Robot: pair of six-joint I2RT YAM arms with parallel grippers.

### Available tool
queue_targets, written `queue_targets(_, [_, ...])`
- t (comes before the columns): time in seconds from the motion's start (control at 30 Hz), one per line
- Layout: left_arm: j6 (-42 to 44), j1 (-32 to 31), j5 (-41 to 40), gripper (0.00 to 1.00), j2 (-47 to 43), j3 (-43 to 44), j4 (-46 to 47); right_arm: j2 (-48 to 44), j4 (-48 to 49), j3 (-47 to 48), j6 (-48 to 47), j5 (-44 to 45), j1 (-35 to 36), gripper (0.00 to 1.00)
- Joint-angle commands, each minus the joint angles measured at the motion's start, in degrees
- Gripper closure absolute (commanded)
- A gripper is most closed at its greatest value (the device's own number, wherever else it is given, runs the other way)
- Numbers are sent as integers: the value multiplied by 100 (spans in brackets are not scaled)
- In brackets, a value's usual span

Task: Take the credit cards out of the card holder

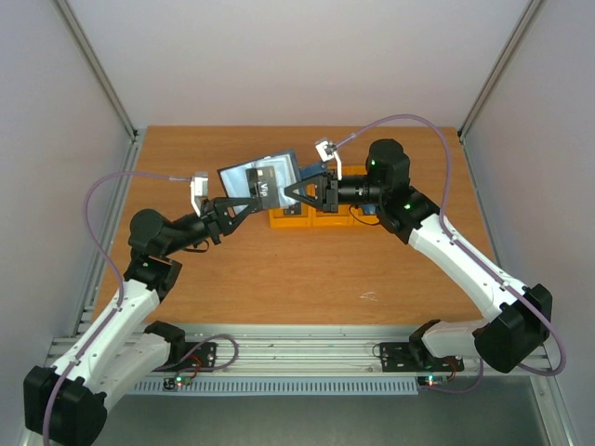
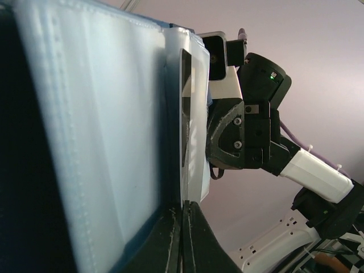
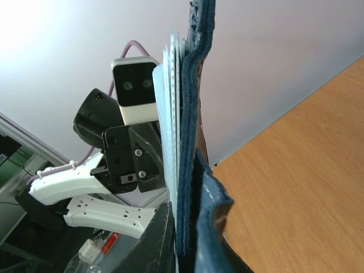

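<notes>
Left pincer [image 1: 244, 206] is seen closed at the lower edge of the black card in the card holder [image 1: 244, 174]; right pincer [image 1: 296, 193] is clenched on the holder's right edge. The holder is held open, raised over the table [image 1: 279, 279] toward the far edge. A black card [image 1: 267, 191] is noted in a sleeve. Orange bins [image 1: 307, 219] are set below the right pincer.

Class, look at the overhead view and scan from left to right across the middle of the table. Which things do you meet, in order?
left wrist camera → left gripper → card holder, clamped in the right gripper → right gripper → right wrist camera
</notes>
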Motion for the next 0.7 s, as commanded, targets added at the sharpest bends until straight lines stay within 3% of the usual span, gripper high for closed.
queue_targets(0.0, [10,-6,-112,100,0,143,88,-168,158,-24,-42,42,-10,99])
queue_targets(0.43, [-29,9,-1457,100,121,13,-1378,-1222,-2580,-248,-397,2197,-1497,99])
queue_targets(0.67, [-137,-41,-1896,100,1143,287,-2102,-1554,-3396,-235,-860,3036,-1900,99])
